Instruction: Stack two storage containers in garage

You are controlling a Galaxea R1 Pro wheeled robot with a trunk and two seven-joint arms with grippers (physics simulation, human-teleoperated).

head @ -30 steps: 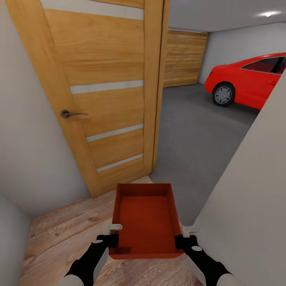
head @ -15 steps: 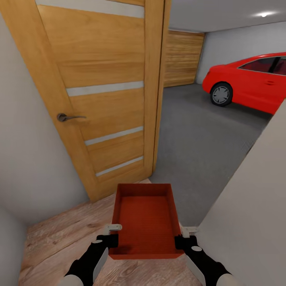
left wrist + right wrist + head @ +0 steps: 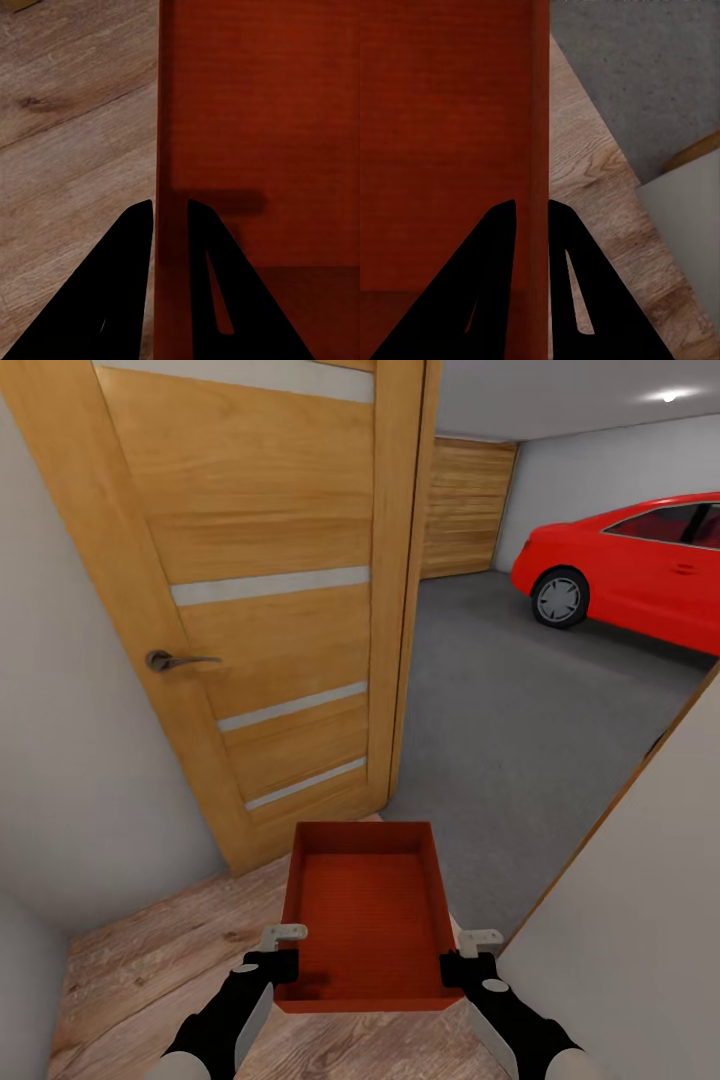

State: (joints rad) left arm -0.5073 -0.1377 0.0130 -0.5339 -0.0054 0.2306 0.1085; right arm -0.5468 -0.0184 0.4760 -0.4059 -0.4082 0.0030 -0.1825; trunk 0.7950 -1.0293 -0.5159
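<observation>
No legible text or markings.

Matt plastic, grained wood, rough concrete.
Orange-red storage container (image 3: 365, 920) of thin, matt plastic with finely ribbed bottom. Black matt fingers (image 3: 124, 262) on left gripper (image 3: 284, 950) and right gripper (image 3: 462, 954), with pale glossy tabs. Honey-toned door (image 3: 260, 590) of smooth grained wood with frosted strips and dull metal handle (image 3: 175, 659). Rough mottled grey floor (image 3: 500, 700); pale wood planks (image 3: 150, 960); glossy red car (image 3: 625, 570).
</observation>
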